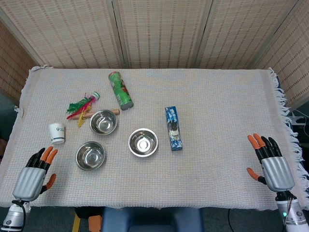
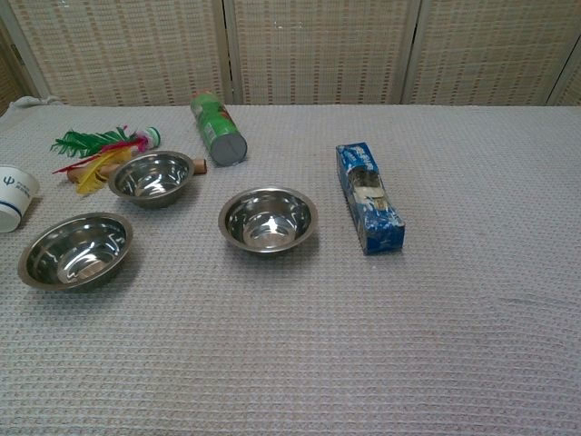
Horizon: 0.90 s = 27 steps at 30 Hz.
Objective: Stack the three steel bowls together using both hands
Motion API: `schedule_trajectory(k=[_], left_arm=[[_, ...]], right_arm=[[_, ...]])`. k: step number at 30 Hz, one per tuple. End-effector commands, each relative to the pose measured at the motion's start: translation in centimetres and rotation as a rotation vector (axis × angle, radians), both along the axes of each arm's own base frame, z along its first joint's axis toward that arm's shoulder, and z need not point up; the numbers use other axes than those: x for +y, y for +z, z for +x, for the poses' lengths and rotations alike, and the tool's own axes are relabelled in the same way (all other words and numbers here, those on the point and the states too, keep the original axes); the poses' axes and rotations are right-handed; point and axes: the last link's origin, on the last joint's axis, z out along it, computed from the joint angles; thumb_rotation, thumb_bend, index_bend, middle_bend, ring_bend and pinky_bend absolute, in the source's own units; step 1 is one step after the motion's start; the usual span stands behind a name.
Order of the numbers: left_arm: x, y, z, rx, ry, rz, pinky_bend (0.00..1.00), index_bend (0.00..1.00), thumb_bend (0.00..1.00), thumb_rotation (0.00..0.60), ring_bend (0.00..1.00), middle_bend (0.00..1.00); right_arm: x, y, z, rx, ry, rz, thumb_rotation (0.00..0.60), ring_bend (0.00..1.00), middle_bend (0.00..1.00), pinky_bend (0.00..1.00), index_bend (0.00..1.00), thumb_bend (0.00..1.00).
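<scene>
On the table's left half sat three bowls, unstacked.
From the head, the left hand (image 1: pixel 34 174) and right hand (image 1: pixel 273 163) hovered empty, fingers spread, at the near corners. From the chest, the far bowl (image 2: pixel 152 177), near bowl (image 2: pixel 75 251) and middle bowl (image 2: pixel 268 219) looked slick; a rim pinch might slip.

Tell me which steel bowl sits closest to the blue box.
The right-hand bowl, alone mid-table beside the blue box; the other two bowls sit further left.

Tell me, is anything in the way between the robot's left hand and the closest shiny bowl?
Nothing visible is: only bare cloth lies between the left hand and the nearest round steel bowl. The white paper cup lies off to the side.
</scene>
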Motion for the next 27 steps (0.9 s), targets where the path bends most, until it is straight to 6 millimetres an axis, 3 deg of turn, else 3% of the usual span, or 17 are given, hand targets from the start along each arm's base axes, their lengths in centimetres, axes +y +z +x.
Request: schedule_trajectory(k=[1, 17, 27], left_arm=[[0.0, -0.3, -0.1, -0.002, 0.013, -0.014, 0.14, 0.0, 0.42, 0.6, 0.0, 0.0], [1.9, -6.2, -0.2, 0.108, 0.032, -0.177, 0.14, 0.09, 0.42, 0.6, 0.0, 0.0], [3.2, -8.9, -0.1, 0.09, -0.043, -0.136, 0.14, 0.21, 0.42, 0.6, 0.0, 0.0]], right_arm=[[-0.2, -0.1, 0.0, 0.004, -0.005, 0.011, 0.6, 0.0, 0.0, 0.0, 0.0, 0.12], [-0.8, -0.3, -0.3, 0.012, -0.017, 0.026, 0.6, 0.0, 0.0, 0.0, 0.0, 0.12], [-0.6, -0.5, -0.3, 0.018, -0.031, 0.04, 0.6, 0.0, 0.0, 0.0, 0.0, 0.12]])
